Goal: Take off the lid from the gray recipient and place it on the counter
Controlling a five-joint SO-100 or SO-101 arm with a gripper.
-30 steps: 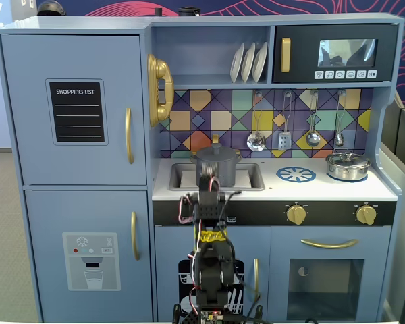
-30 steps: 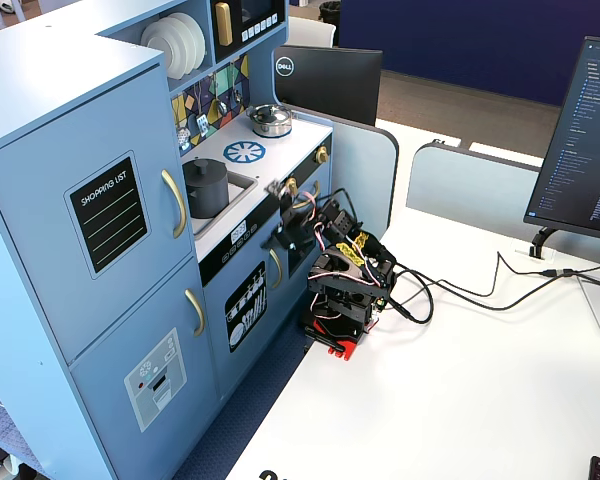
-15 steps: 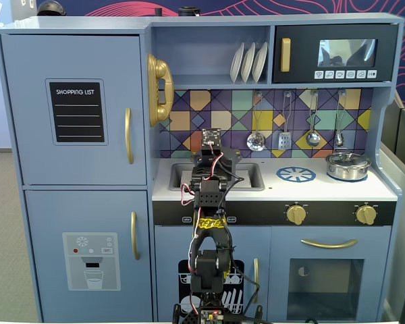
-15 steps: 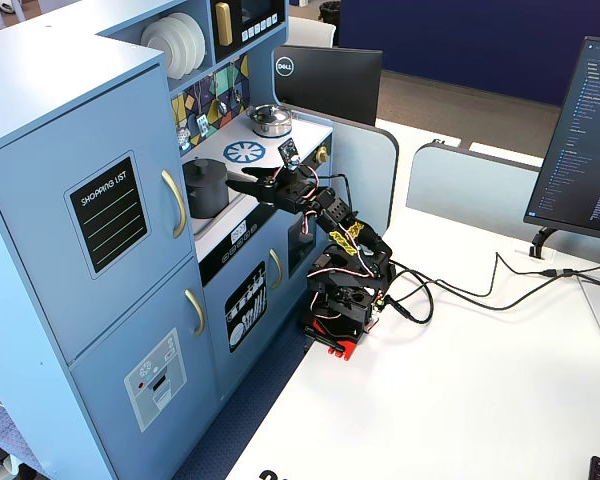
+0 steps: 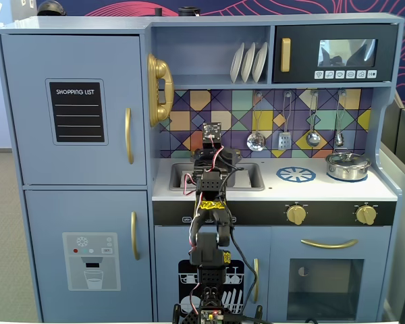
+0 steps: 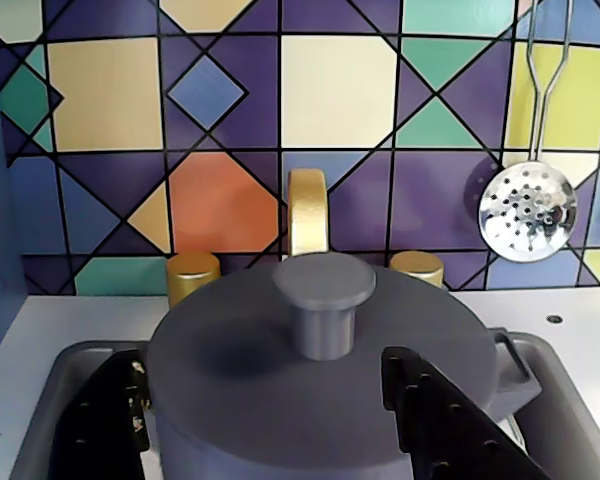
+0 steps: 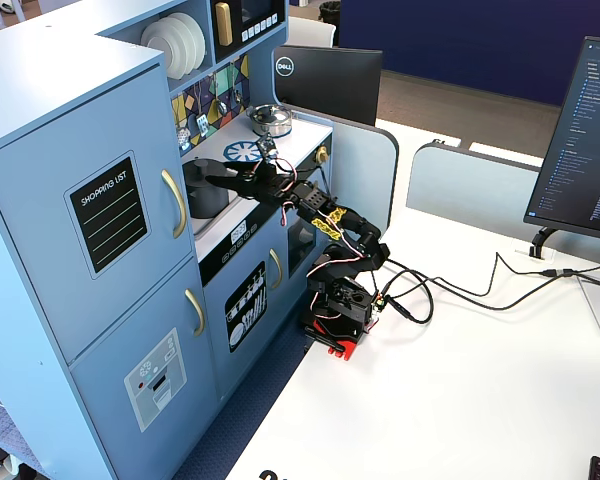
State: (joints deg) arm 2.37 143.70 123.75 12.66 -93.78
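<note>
**While the lid sits on the pot, tool spread wide**

One gray lid [image 6: 320, 350], knob up, caps one gray pot [image 6: 220, 455] in the sink [image 6: 55, 400] of the counter [image 6: 60, 320]. One tool [image 6: 290, 420] open, two fingers [image 6: 450, 420] flanking the lid, tips cut off below. Three gold tap parts behind, partly hidden. One skimmer [image 6: 527, 210] hangs.

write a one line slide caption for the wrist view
Open gripper straddling the knobbed lid still seated on the gray recipient in the sink, with gold faucet behind.
</note>
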